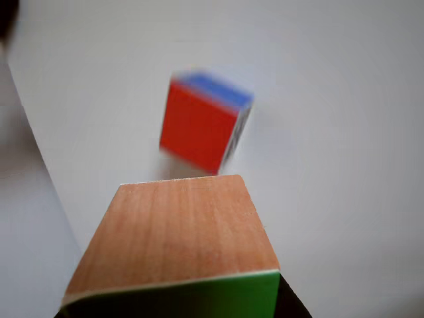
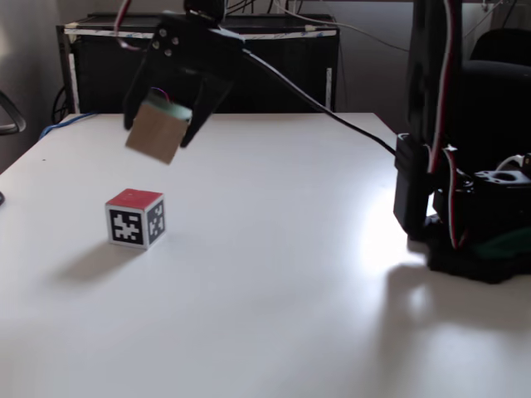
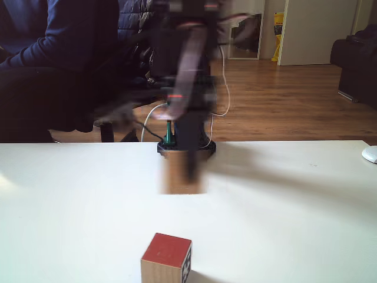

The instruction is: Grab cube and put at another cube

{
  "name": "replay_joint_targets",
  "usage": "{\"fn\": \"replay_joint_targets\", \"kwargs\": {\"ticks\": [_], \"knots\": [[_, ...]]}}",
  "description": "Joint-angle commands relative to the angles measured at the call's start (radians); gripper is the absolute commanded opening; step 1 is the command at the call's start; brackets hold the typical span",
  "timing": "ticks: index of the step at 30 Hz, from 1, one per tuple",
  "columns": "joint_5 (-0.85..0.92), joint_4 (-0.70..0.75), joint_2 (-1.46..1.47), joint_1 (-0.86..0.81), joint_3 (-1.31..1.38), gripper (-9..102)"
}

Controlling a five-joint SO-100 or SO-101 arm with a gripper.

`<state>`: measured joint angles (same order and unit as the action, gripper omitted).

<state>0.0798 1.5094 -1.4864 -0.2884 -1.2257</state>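
In a fixed view my gripper point(image 2: 158, 133) hangs above the white table point(image 2: 290, 290), shut on the cube point(image 2: 155, 131), whose tan wood face shows with a green edge on top. The other view looks along that cube point(image 1: 179, 232): wood grain on top, green face nearest the lens. Another cube point(image 1: 202, 126) lies beyond it, red and blue, blurred. On the table, below and slightly left of the held cube, another cube point(image 2: 135, 217) shows a red top and black-and-white marker sides. From the opposite side, the held cube point(image 3: 182, 172) is motion-blurred behind another cube point(image 3: 166, 258).
The arm's base and cables point(image 2: 465, 224) stand at the table's right. A black cabinet point(image 2: 199, 66) runs behind the table's far edge. A seated person in dark blue point(image 3: 53, 53) is beyond the table, and a white mouse point(image 3: 370, 154) lies at the right edge.
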Motion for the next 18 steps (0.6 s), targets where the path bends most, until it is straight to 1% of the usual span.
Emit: {"fn": "replay_joint_targets", "kwargs": {"ticks": [1,4,7,18], "knots": [[0.029,-0.011,-0.046,-0.089,0.021,9],[0.044,-0.011,-0.018,-0.129,0.038,9],[0.046,-0.015,0.005,-0.132,0.048,9],[-0.048,-0.023,0.084,0.014,0.097,10]]}}
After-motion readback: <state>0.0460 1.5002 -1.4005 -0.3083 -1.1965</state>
